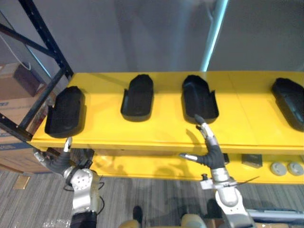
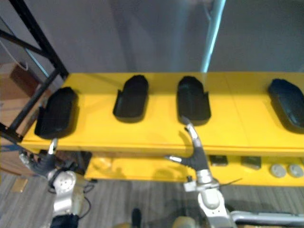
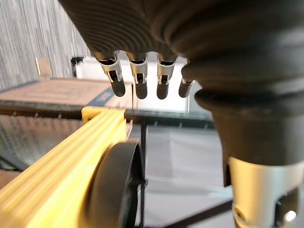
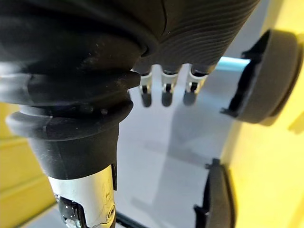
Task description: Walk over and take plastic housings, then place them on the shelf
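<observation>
Black moulded plastic housings [image 1: 137, 99]: four in a row, 9 to 3 o'clock, on flat yellow shelf [image 1: 161, 133] | right hand [image 1: 213, 154]: fingers spread, empty, at third's 6 o'clock | left hand [image 1: 58, 161]: relaxed, empty | risk: your raised fingertips could shove that housing backward.

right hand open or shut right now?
Open. The right hand holds nothing: fingers straight, thumb spread, tips near a black plastic housing lying on the yellow shelf.
</observation>
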Controlling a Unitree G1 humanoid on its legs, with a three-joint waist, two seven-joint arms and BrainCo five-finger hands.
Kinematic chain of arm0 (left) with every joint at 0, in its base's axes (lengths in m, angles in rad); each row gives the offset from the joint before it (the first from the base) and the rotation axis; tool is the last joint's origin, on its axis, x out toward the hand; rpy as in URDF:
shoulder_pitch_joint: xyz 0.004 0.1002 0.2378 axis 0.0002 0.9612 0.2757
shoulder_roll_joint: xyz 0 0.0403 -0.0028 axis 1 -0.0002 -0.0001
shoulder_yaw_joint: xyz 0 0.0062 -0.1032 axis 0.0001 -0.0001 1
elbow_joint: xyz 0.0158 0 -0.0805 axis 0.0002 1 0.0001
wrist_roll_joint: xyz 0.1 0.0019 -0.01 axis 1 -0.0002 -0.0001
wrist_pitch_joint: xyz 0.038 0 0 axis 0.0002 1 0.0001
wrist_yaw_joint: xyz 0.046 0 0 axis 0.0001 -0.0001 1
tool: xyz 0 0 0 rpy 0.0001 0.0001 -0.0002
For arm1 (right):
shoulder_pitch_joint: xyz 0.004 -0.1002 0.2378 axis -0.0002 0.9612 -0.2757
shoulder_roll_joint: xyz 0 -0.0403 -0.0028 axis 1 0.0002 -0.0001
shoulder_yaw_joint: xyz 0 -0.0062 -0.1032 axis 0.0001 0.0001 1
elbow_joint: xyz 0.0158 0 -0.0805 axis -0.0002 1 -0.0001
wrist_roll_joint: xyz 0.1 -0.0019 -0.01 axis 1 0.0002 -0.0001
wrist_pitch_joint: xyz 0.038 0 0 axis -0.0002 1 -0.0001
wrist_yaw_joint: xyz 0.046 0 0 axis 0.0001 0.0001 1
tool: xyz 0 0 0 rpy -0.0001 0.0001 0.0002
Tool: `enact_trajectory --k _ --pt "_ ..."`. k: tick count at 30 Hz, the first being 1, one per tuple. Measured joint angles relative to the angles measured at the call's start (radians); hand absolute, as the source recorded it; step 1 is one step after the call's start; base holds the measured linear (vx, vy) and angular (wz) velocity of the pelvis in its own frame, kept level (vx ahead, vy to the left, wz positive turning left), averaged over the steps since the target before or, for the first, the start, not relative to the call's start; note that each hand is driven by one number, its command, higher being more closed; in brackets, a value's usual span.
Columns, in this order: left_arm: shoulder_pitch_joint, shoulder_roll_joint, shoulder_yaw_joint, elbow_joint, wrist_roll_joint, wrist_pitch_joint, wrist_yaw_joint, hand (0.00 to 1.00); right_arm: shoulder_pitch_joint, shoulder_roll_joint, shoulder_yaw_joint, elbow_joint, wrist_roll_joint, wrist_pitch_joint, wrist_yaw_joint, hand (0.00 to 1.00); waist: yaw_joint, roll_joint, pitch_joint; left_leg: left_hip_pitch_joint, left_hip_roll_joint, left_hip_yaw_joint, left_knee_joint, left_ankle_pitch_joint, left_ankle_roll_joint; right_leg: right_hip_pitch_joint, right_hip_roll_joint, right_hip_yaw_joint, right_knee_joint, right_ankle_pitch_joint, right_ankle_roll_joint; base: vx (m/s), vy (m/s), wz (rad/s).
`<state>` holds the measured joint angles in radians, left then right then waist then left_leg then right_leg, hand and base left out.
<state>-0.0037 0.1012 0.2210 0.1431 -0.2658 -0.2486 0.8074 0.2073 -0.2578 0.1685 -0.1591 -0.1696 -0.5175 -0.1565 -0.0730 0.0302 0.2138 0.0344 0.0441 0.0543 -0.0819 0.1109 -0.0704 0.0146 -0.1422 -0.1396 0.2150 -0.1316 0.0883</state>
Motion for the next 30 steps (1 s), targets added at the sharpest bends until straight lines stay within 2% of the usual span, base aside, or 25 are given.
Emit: enact_trajectory --k 2,7,9,10,11,13,15,19,23,25,27,28,30 --pt "0.064 0.000 -0.008 -0.070 0.008 0.039 -0.089 0.00 0.017 -0.002 -0.015 -0.031 0.000 0.000 0.004 0.00 -0.001 0.004 0.012 0.000 -0.001 0.007 0.000 -0.001 0.003 -0.005 -0.001 0.005 0.003 -0.001 0.001 0.02 0.001 -0.08" --pt "0.217 0.020 0.002 -0.192 0.010 0.087 -0.279 0.00 0.024 -0.028 -0.060 -0.046 0.010 -0.001 0.029 0.00 0.005 0.010 0.026 0.002 -0.005 0.002 0.000 -0.004 0.006 -0.006 -0.012 0.000 0.020 -0.013 0.011 0.03 -0.001 0.05" --pt "0.251 0.028 0.003 -0.221 0.042 0.108 -0.300 0.00 0.024 -0.035 -0.062 -0.050 0.017 -0.001 0.031 0.00 0.007 0.010 0.027 0.002 -0.007 0.001 0.001 -0.006 0.008 -0.006 -0.014 -0.001 0.021 -0.016 0.011 0.03 0.002 0.05" --pt "0.271 0.055 0.003 -0.231 0.125 0.130 -0.302 0.00 0.021 -0.043 -0.063 -0.059 0.019 -0.001 0.032 0.00 0.008 0.011 0.030 0.001 -0.008 -0.001 0.001 -0.008 0.009 -0.005 -0.015 -0.003 0.021 -0.017 0.012 0.02 0.004 0.04" --pt "0.274 0.062 0.005 -0.233 0.145 0.136 -0.302 0.00 0.020 -0.046 -0.063 -0.061 0.019 0.000 0.032 0.00 0.008 0.011 0.031 0.001 -0.008 -0.001 0.001 -0.009 0.009 -0.005 -0.015 -0.004 0.021 -0.018 0.012 0.02 0.004 0.04" --pt "0.277 0.124 0.023 -0.254 0.320 0.201 -0.300 0.00 0.012 -0.073 -0.079 -0.070 0.034 -0.001 0.031 0.00 0.007 0.017 0.050 0.000 -0.009 -0.004 0.001 -0.013 0.010 -0.005 -0.017 -0.010 0.022 -0.025 0.005 0.01 0.001 0.03" --pt "0.274 0.153 0.047 -0.267 0.361 0.218 -0.299 0.00 0.012 -0.087 -0.085 -0.070 0.051 -0.001 0.030 0.00 0.007 0.022 0.062 -0.001 -0.009 -0.007 0.001 -0.015 0.013 -0.005 -0.017 -0.012 0.022 -0.027 0.005 0.00 -0.001 0.04" --pt "0.267 0.214 0.074 -0.283 0.455 0.309 -0.298 0.00 0.014 -0.095 -0.100 -0.070 0.080 -0.001 0.032 0.00 0.005 0.029 0.067 -0.003 -0.011 -0.012 0.001 -0.017 0.009 -0.014 -0.020 -0.016 0.038 -0.038 0.012 0.03 -0.008 0.03" --pt "0.251 0.251 0.082 -0.282 0.522 0.366 -0.309 0.00 0.010 -0.099 -0.102 -0.070 0.088 -0.001 0.048 0.00 0.004 0.029 0.068 -0.002 -0.011 -0.013 0.001 -0.021 0.007 -0.015 -0.020 -0.019 0.042 -0.042 0.010 0.05 -0.016 0.02" --pt "0.229 0.279 0.082 -0.277 0.544 0.396 -0.334 0.00 0.009 -0.099 -0.108 -0.070 0.095 -0.001 0.055 0.00 0.004 0.031 0.069 -0.001 -0.011 -0.013 0.001 -0.022 0.007 -0.014 -0.020 -0.019 0.045 -0.044 0.009 0.05 -0.013 -0.01" --pt "0.177 0.325 0.080 -0.221 0.560 0.430 -0.396 0.00 0.000 -0.105 -0.119 -0.070 0.109 0.000 0.071 0.00 0.002 0.040 0.073 0.000 -0.013 -0.013 0.001 -0.024 0.009 -0.015 -0.023 -0.017 0.053 -0.046 0.009 0.04 -0.005 -0.03" --pt "0.162 0.335 0.081 -0.199 0.560 0.434 -0.409 0.00 -0.002 -0.109 -0.120 -0.070 0.110 0.000 0.072 0.00 0.001 0.042 0.075 0.000 -0.015 -0.012 0.001 -0.024 0.009 -0.016 -0.024 -0.016 0.055 -0.046 0.009 0.00 0.000 0.00" --pt "0.120 0.374 0.079 -0.133 0.559 0.471 -0.504 0.00 -0.007 -0.126 -0.121 -0.070 0.123 0.007 0.089 0.00 -0.001 0.046 0.078 0.000 -0.021 -0.001 0.029 -0.043 0.011 -0.028 -0.034 0.002 0.073 -0.061 0.013 -0.02 0.012 -0.14"
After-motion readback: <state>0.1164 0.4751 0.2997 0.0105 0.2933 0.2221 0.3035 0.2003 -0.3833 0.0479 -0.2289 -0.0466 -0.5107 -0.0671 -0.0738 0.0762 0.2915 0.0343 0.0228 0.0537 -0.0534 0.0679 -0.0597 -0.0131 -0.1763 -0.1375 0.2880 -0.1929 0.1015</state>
